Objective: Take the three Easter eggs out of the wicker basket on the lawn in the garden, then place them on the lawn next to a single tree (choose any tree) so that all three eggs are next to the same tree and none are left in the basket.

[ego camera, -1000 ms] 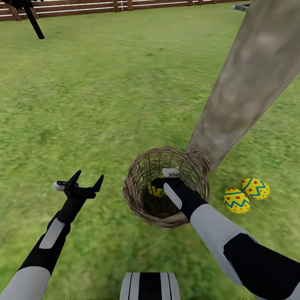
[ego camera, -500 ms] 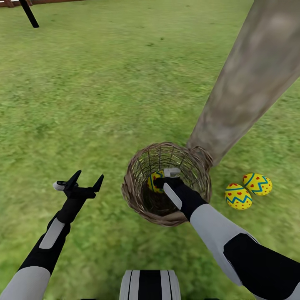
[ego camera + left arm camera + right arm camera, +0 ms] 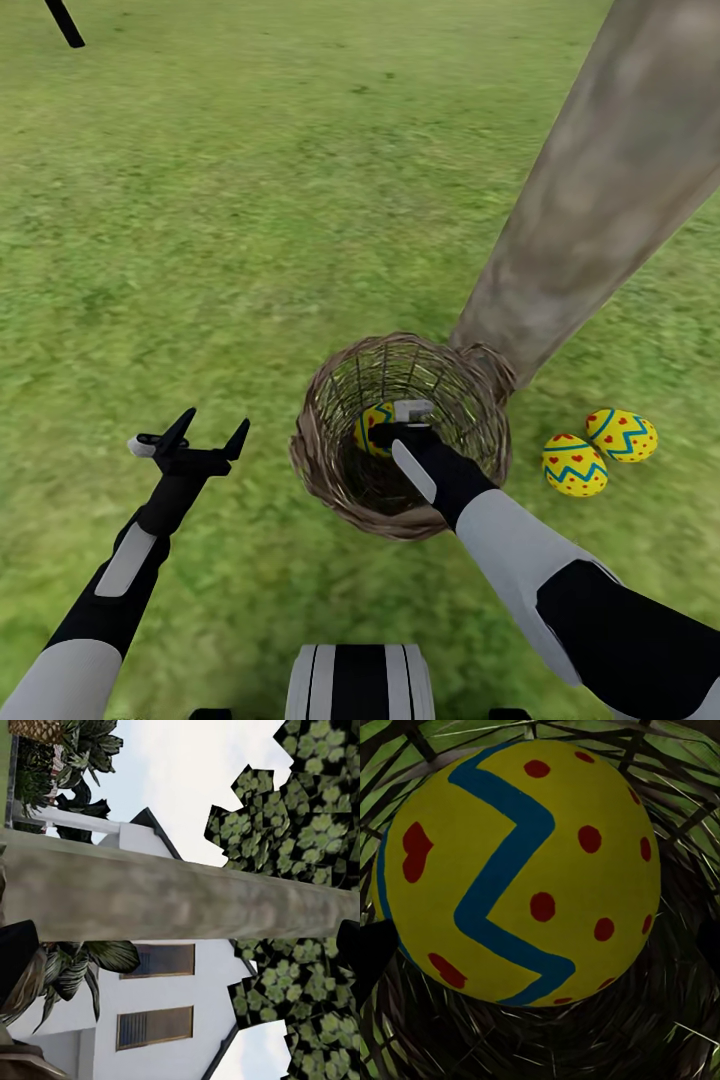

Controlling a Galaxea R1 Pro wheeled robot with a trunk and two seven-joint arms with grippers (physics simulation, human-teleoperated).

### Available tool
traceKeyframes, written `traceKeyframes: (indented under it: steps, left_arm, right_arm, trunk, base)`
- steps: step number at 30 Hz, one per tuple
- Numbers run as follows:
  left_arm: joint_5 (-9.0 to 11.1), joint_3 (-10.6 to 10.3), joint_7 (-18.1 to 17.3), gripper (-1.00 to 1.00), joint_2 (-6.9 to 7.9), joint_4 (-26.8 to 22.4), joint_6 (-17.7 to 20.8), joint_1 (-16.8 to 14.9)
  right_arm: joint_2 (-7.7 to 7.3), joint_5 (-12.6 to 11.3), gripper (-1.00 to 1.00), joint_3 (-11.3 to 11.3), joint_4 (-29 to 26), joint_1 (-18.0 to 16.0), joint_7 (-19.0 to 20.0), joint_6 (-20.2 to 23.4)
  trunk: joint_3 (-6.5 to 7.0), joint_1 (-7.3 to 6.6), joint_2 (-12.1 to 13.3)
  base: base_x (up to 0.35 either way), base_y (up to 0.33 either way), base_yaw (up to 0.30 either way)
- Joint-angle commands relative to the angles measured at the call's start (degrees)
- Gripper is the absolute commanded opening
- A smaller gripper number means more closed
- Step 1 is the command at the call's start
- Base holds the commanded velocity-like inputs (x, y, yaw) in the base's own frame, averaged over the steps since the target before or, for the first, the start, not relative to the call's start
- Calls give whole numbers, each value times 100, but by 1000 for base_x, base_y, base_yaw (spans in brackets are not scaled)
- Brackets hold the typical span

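Two eggs (image 3: pixel 598 450) lie touching on the lawn (image 3: pixel 230 240) beside the tree (image 3: pixel 600 190). Your right gripper (image 3: pixel 392 432) reaches down into the wicker basket (image 3: pixel 322 470), its arm bent in from the right; the third egg (image 3: pixel 517 870) sits just before its fingers, though you cannot tell whether they grip it. Your left gripper (image 3: pixel 205 435) hovers spread open and empty over the grass.
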Motion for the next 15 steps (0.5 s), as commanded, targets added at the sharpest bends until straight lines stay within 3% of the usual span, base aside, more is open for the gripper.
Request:
traceKeyframes:
  steps: [1, 6, 15]
  left_arm:
    - [27, -3, -1, 100, 1, -4, 44, -1]
    - [27, -3, 1, 100, -3, -17, 41, -1]
    - [27, -7, 1, 100, -20, -23, 35, -1]
  right_arm:
    - [0, -44, 100, 23, -5, -5, -47, 9]
    - [0, -38, 100, 25, -5, -5, -38, -19]
    - [0, -13, 100, 197, -5, -5, -36, -161]
  trunk:
    - [-4, -1, -2]
    - [-71, 6, -6]
    - [-71, 6, -6]
  base:
    - [0, 0, 0]
    - [0, 0, 0]
    - [0, 0, 0]
